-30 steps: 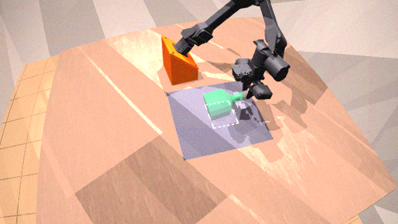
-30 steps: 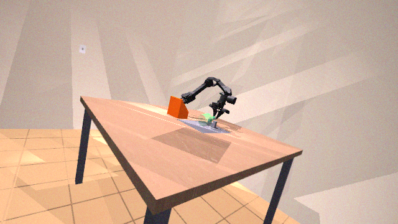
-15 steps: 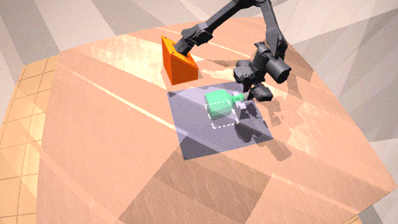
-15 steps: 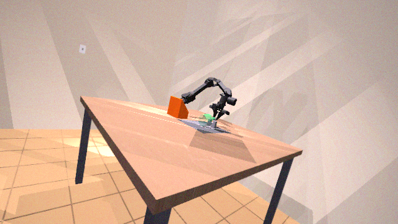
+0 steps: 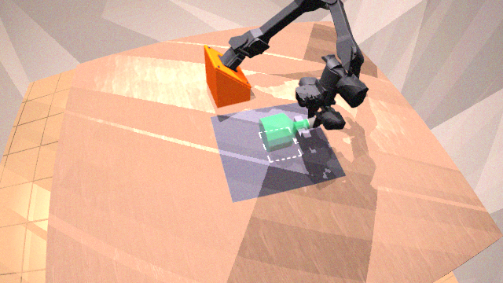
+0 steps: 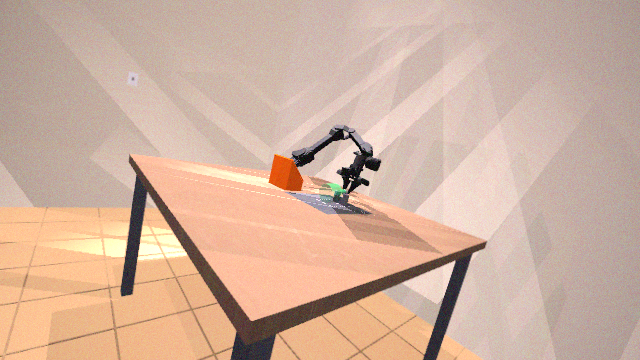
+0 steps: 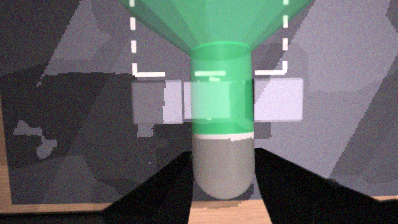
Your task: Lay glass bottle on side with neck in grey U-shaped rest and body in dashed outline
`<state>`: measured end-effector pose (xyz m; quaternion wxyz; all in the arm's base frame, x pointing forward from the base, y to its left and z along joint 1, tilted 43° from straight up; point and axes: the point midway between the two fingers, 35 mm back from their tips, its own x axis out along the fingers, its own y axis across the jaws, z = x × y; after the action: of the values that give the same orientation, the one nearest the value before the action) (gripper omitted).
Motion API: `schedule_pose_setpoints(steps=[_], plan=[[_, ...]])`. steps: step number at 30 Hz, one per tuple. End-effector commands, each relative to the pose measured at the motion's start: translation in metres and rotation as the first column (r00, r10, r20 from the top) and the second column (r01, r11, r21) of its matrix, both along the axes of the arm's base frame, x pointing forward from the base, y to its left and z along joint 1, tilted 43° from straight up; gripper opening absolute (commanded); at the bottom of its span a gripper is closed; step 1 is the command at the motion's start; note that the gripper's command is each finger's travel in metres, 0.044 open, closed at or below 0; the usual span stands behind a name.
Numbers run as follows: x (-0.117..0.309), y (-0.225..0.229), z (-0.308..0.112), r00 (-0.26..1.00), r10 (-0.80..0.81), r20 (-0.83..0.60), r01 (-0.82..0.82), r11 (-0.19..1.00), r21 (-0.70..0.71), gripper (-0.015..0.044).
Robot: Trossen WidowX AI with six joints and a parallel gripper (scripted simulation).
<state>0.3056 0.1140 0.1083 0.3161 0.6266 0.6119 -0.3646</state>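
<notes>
The green glass bottle (image 5: 276, 131) (image 6: 334, 187) (image 7: 222, 107) is on its side, roughly level. My gripper (image 5: 313, 123) (image 7: 222, 158) is shut on the grey end of its neck. In the wrist view the green neck passes over the middle of the grey U-shaped rest (image 5: 306, 134) (image 7: 278, 99), with one block showing on each side. The body is over the dashed outline (image 5: 273, 161) (image 7: 150, 74). It spreads wider than the outline in the wrist view and sits toward its base side in the top view, so it looks raised. Whether the neck touches the rest cannot be told.
The rest and outline are on a blue-grey mat (image 5: 236, 157). The orange arm base (image 5: 232, 90) (image 6: 285, 172) stands on the wooden table (image 5: 149, 177) (image 6: 225, 225) beyond one corner of the mat. Shadows cross the mat and the table.
</notes>
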Motion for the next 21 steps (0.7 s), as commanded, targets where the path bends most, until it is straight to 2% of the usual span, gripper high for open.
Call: schedule_pose_setpoints(steps=[1, 21], plan=[[0.0016, -0.0009, -0.0014, 1.000, -0.002, 0.002, 0.002, 1.000, -0.002, 0.0124], [0.0019, 0.0009, -0.0043, 1.000, 0.002, -0.006, -0.002, 1.000, 0.011, 0.0124]])
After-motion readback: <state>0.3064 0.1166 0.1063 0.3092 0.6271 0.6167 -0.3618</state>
